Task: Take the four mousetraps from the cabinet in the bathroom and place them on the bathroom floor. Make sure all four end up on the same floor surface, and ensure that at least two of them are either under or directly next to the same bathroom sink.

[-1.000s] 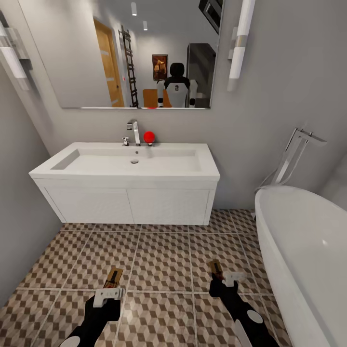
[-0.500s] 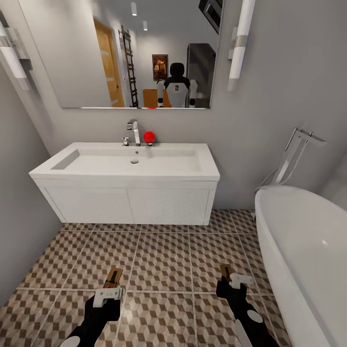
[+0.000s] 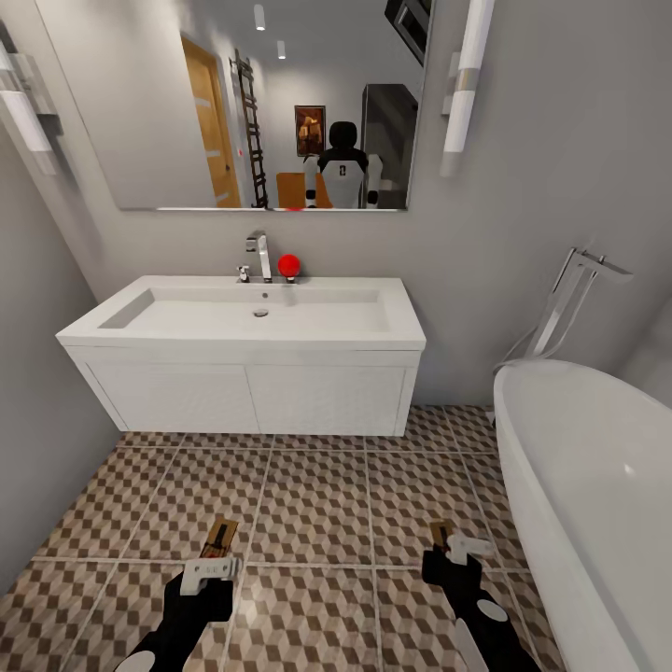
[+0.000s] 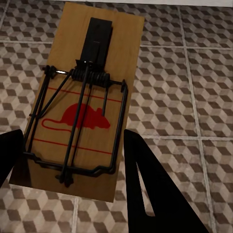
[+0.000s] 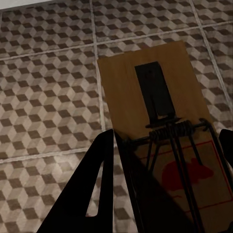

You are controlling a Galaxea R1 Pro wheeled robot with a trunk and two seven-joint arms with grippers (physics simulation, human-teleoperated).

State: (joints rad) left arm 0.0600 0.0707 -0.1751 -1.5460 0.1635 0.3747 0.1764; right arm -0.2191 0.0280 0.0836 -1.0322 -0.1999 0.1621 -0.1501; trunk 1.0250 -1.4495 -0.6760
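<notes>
Two mousetraps are in my grippers above the bathroom floor [image 3: 317, 495], in front of the sink [image 3: 112, 329]. My left gripper [image 3: 213, 563] is shut on one mousetrap [image 3: 221, 536]. In the left wrist view that mousetrap [image 4: 92, 73] lies between the dark fingers [image 4: 150, 194] of the left gripper [image 4: 73, 138], red mouse mark facing up. My right gripper [image 3: 450, 553] is shut on another mousetrap [image 3: 438, 533]. The right wrist view has this mousetrap [image 5: 150, 87] in the right gripper [image 5: 167, 143] over the floor [image 5: 48, 97]. The cabinet is in view.
A white vanity [image 3: 252, 397] hangs under the sink, with a gap to the floor. A white bathtub [image 3: 597, 495] stands at the right, close to my right arm. A grey wall [image 3: 37, 448] bounds the left. A red round object [image 3: 288, 265] sits by the tap.
My right gripper has moved to the right and a little nearer to me with its mousetrap. The left gripper and its mousetrap have stayed put.
</notes>
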